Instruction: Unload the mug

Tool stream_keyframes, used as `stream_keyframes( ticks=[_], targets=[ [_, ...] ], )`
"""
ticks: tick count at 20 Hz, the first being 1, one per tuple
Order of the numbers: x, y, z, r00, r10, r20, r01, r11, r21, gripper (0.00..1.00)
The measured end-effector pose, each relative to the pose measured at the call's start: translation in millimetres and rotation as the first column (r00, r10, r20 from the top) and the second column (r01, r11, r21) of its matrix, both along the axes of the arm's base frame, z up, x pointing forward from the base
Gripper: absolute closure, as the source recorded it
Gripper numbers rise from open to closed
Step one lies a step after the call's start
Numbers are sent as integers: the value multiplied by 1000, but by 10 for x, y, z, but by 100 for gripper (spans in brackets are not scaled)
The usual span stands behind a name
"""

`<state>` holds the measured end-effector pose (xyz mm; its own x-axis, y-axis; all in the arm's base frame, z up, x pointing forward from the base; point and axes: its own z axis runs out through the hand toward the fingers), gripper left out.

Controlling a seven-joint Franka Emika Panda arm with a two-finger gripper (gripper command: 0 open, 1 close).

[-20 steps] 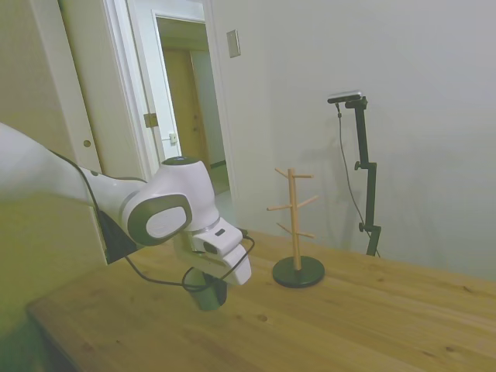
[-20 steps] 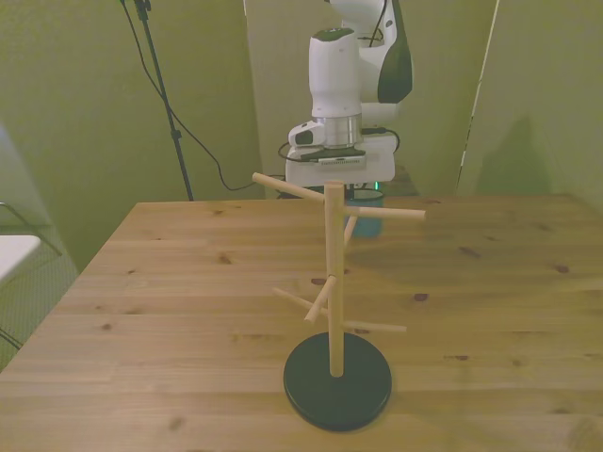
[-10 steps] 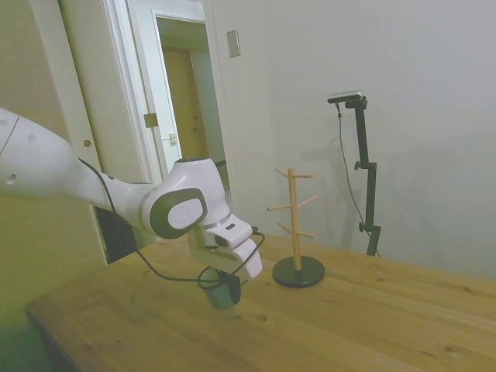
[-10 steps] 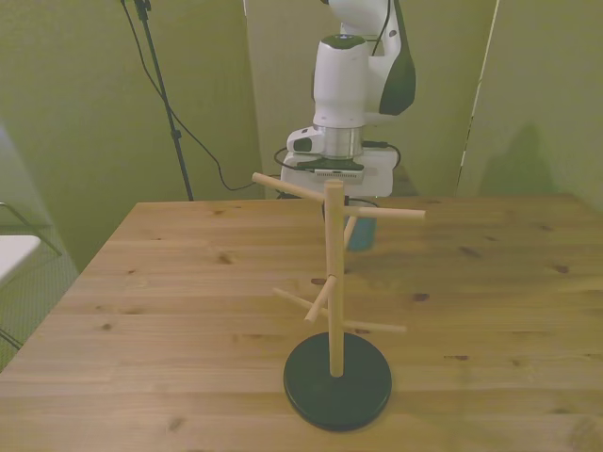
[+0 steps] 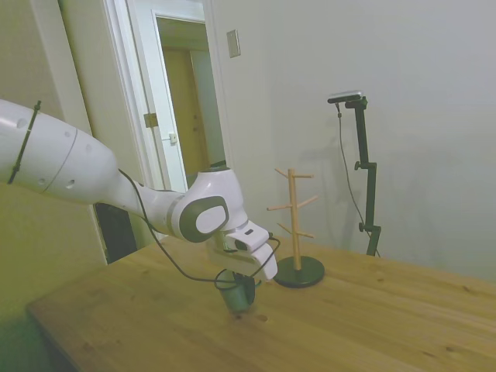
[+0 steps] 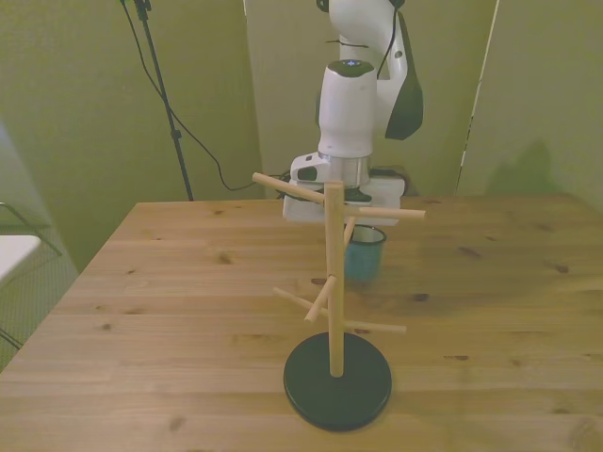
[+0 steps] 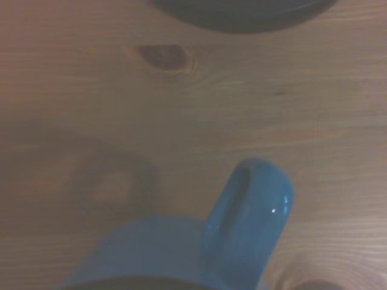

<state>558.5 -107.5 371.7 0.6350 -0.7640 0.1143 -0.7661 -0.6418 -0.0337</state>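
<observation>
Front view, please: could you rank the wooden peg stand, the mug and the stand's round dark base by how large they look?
1. Wooden peg stand, by far the tallest.
2. Round dark base.
3. Mug, though it sits farther from the camera, so the ranking against the base is unsure.

The white arm (image 5: pixel 70 167) comes in at a slant from high on the side view's left and bends at a rounded grey-capped joint (image 5: pixel 203 217), from which the wrist turns straight down. A black cable (image 5: pixel 167 252) droops in a loop below the forearm to the hand. The gripper (image 5: pixel 242 285) points downward, low over the table, with a flat white block just above it. In the front view the wrist stands as 1 upright white column (image 6: pixel 347 108) directly over that block (image 6: pixel 341 200). The fingers are closed on the mug (image 6: pixel 365 252), gripping at its rim.
</observation>
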Motion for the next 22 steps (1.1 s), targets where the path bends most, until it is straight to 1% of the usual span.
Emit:
stream_keyframes(
  ticks=[3, 15, 20, 21, 22],
  targets=[
    [44, -54, -42, 1000, 2, -26, -2, 1000, 14, 100],
    [70, -79, -49, 997, 13, -77, -8, 998, 59, 100],
    [135, -126, -82, 995, 7, -98, 0, 997, 72, 100],
    [153, -134, -88, 995, 6, -100, 1, 997, 71, 0],
    [168, -140, -96, 995, 6, -101, 1, 997, 71, 0]
  ],
)
